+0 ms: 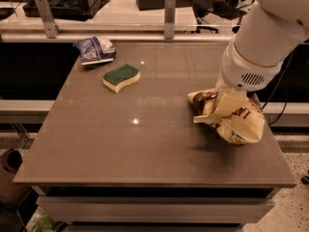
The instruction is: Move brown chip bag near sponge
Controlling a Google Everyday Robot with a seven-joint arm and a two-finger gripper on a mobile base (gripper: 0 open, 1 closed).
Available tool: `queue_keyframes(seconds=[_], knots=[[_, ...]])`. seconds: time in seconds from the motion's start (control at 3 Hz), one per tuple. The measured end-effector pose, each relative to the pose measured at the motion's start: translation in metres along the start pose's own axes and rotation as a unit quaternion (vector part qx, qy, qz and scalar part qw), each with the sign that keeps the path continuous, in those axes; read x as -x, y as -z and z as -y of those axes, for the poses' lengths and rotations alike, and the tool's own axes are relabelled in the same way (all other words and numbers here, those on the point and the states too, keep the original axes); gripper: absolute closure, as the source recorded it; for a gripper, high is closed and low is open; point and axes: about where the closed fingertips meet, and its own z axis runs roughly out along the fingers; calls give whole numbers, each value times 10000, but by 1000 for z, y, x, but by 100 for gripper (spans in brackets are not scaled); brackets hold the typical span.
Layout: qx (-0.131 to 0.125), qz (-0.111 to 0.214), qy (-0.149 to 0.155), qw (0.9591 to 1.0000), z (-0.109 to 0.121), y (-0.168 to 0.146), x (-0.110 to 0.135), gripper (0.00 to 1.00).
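Observation:
The brown chip bag (231, 117) is at the right side of the table, crumpled, with its dark brown end pointing left and its pale yellow end to the right. It hangs tilted just above the tabletop, with a shadow beneath it. My gripper (231, 94) is at the end of the white arm, right above the bag and pinching its top; the wrist hides most of the fingers. The sponge (121, 77), green on top and yellow below, lies at the far left of the table, well apart from the bag.
A small blue and white bag (95, 49) lies at the table's (120, 144) far left corner, behind the sponge. Two metal posts (169, 16) stand along the back edge. The bag is close to the table's right edge.

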Motion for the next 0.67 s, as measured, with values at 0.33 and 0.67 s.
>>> queue_keyframes(seconds=[0.33, 0.67], knots=[[-9, 7, 0, 10000, 0, 0, 0, 100], [-480, -5, 32, 9988, 27, 22, 7, 100]])
